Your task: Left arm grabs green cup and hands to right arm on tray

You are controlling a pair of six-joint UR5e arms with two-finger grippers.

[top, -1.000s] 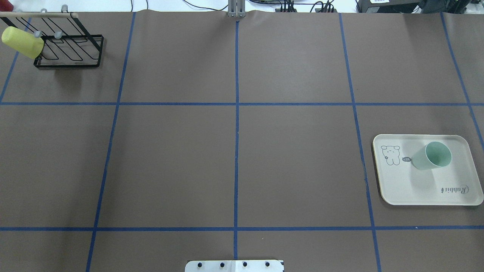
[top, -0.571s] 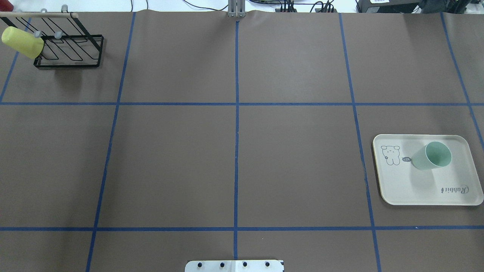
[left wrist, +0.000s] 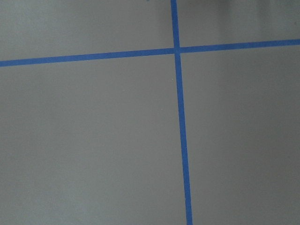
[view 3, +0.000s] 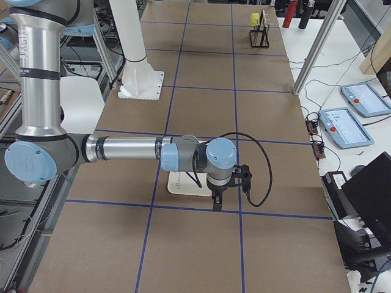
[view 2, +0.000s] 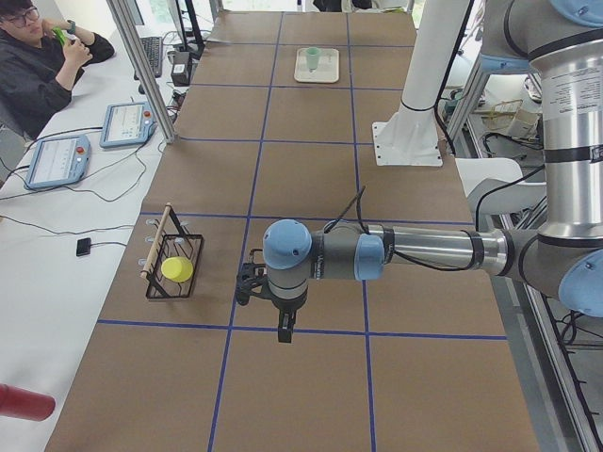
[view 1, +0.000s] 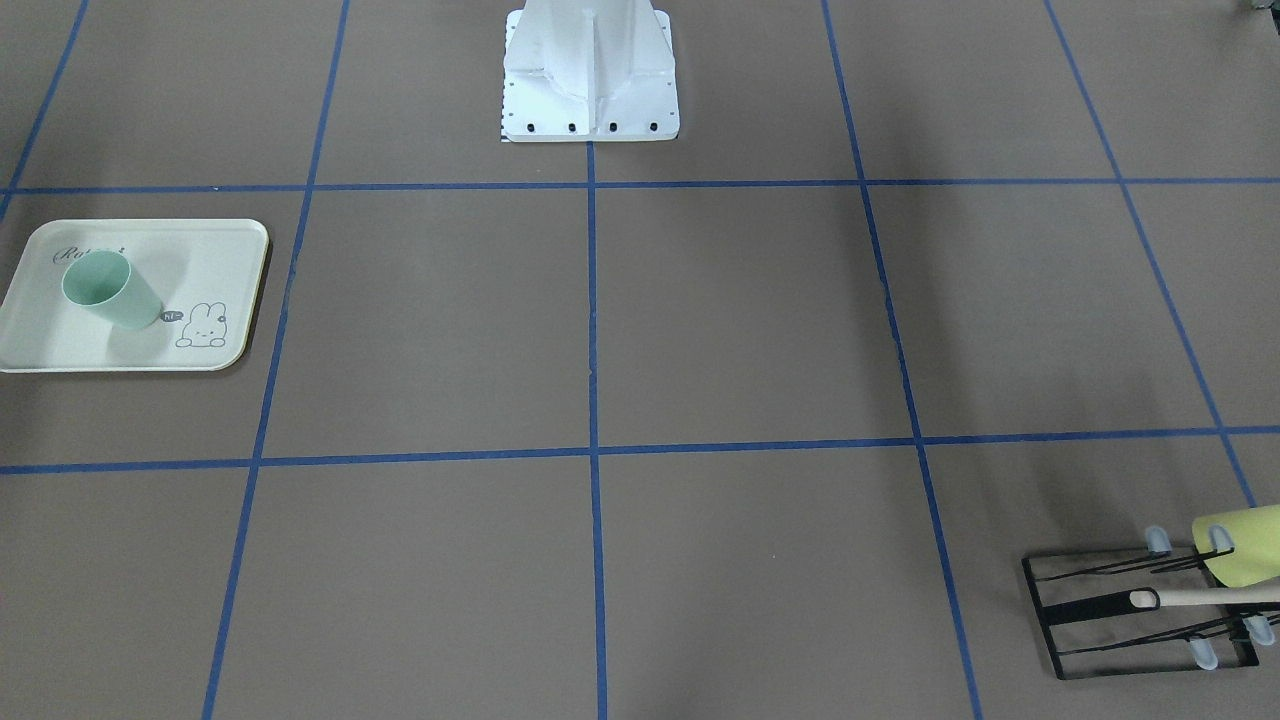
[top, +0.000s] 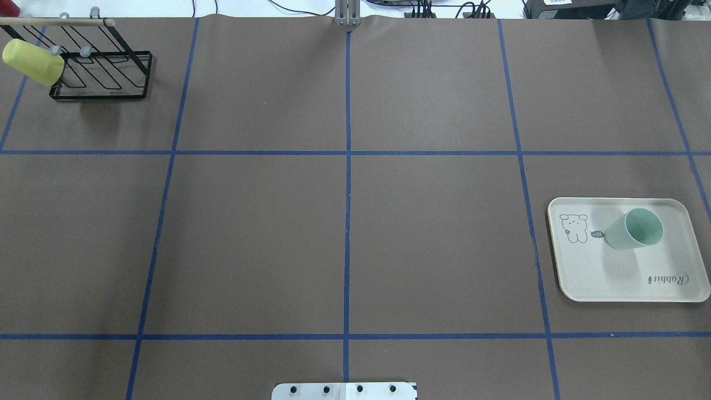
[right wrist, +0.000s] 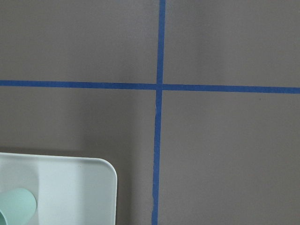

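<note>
The pale green cup (top: 633,230) stands on the cream tray (top: 611,278) at the table's right side, also seen in the front view as cup (view 1: 110,290) on tray (view 1: 60,350). The right wrist view catches the cup's edge (right wrist: 16,206) and the tray corner (right wrist: 70,187). My left gripper (view 2: 283,330) hangs over bare table beside the rack, only in the left side view; whether it is open or shut I cannot tell. My right gripper (view 3: 215,204) hangs just past the tray (view 3: 183,183), only in the right side view; I cannot tell its state either.
A black wire rack (top: 100,78) with a yellow-green cup (top: 33,62) on its side sits at the far left corner. The robot's white base (view 1: 590,90) stands at the middle of the table's near edge. A person (view 2: 38,66) sits by two tablets off the table's edge.
</note>
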